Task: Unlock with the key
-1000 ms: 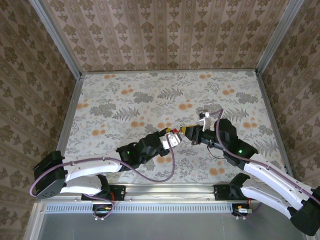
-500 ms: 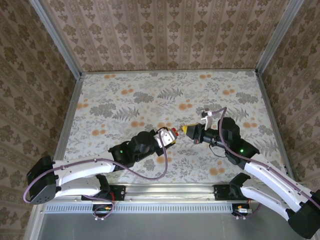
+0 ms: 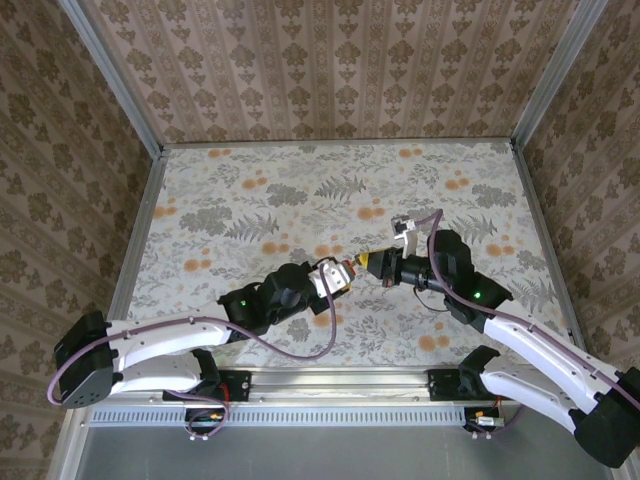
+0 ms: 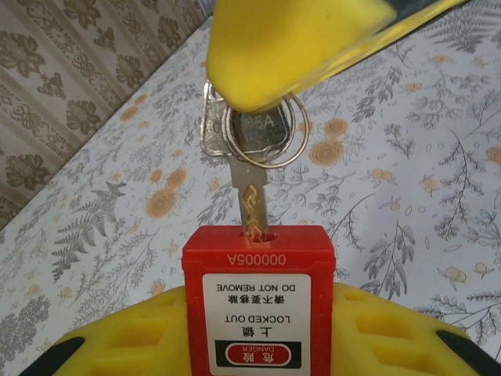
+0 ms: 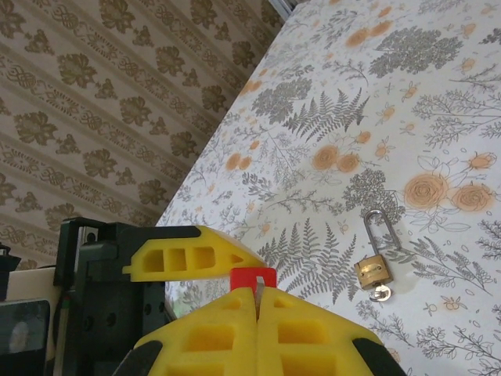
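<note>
A red safety padlock (image 4: 258, 258) with a white "LOCKED OUT" label sits between the yellow fingers (image 4: 133, 337) of my left gripper (image 4: 257, 329), which is shut on it. A silver key (image 4: 252, 168) on a split ring points down with its tip in the keyhole on the padlock's top face. My right gripper (image 5: 257, 301) is shut on the key's bow, and the blade shows between its pads, reaching the red padlock (image 5: 252, 277). From above, the left gripper (image 3: 338, 277) and right gripper (image 3: 368, 264) meet tip to tip over the table's middle.
A small brass padlock (image 5: 374, 266) with its own key lies flat on the floral tablecloth (image 5: 407, 117), to the right of the right wrist's fingers. Patterned walls (image 3: 330, 70) close the table in at the back and both sides.
Half a second ago padlock and key stood slightly apart. The right gripper has since moved left and the key tip now sits in the keyhole.
</note>
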Controlling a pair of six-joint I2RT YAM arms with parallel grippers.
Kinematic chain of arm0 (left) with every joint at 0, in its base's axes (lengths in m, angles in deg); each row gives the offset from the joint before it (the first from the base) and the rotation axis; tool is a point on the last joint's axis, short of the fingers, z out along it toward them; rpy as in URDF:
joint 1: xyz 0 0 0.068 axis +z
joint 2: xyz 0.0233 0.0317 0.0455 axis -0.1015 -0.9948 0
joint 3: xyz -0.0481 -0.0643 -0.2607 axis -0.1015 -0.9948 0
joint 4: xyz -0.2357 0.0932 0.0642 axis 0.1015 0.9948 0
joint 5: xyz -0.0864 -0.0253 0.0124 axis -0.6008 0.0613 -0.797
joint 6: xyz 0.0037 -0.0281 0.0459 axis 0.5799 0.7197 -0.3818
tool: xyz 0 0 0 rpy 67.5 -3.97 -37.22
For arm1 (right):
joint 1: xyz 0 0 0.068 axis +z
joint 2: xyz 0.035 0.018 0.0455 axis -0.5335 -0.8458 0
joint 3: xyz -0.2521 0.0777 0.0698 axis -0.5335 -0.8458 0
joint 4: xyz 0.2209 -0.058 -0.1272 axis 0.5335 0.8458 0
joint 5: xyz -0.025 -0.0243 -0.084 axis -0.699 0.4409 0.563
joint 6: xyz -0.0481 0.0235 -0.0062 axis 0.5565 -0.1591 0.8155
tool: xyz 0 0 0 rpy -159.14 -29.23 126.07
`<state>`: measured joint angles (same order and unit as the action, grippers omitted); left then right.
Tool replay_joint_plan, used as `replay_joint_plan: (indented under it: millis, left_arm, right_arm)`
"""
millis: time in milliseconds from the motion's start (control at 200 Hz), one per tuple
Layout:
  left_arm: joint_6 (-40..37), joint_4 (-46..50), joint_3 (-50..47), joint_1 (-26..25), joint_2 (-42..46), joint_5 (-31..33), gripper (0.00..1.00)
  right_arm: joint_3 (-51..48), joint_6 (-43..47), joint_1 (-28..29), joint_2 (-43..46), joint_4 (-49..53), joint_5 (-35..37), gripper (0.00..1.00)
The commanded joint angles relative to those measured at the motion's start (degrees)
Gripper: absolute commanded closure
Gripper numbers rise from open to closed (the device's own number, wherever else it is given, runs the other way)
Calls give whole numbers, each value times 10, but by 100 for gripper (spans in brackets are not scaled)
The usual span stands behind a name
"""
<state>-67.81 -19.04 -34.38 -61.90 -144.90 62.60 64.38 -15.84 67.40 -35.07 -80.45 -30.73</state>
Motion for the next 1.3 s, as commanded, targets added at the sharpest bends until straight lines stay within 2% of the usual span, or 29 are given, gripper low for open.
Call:
replay_joint_plan:
  millis: [0, 320, 615, 810, 935, 1105, 1295]
  left_arm:
    - [5, -153, 41, -3, 7, -40, 83]
    - [40, -189, 33, 22, 23, -58, 86]
    - [49, -197, 33, 29, 33, -86, 86]
    - [40, -197, 31, 29, 52, -90, 86]
    - [35, -192, 33, 29, 57, -97, 86]
    - [28, -185, 53, 27, 30, -111, 86]
    - [9, -138, 77, 28, 5, -104, 86]
  right_arm:
    - [-12, 5, 29, -23, 58, -31, 100]
    - [-28, 16, 53, -58, 42, -17, 100]
    - [-44, 2, 54, -101, -4, -39, 100]
    - [-62, -1, 9, -99, -15, -78, 100]
    - [-60, -10, 9, -102, -26, -96, 100]
    - [-26, 10, 54, -108, 4, -73, 100]
    - [-16, 15, 43, -78, 41, -66, 99]
